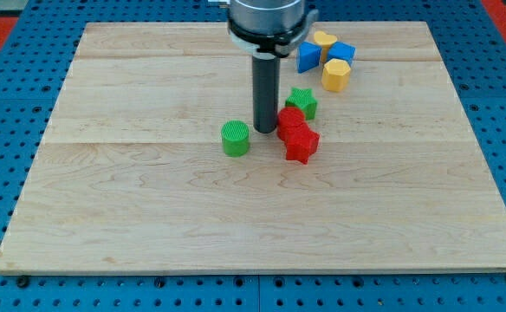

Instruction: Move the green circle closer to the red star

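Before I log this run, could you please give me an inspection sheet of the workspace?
Surface: wooden board, lying flat.
Job's things: green circle at the view's left of red star, apart from it.
Clutter: red block, green star, two blue blocks, two yellow blocks.
Grippers: none; my tip stands between circle and red block.
Cables: nothing seen.
Surroundings: blue perforated base.
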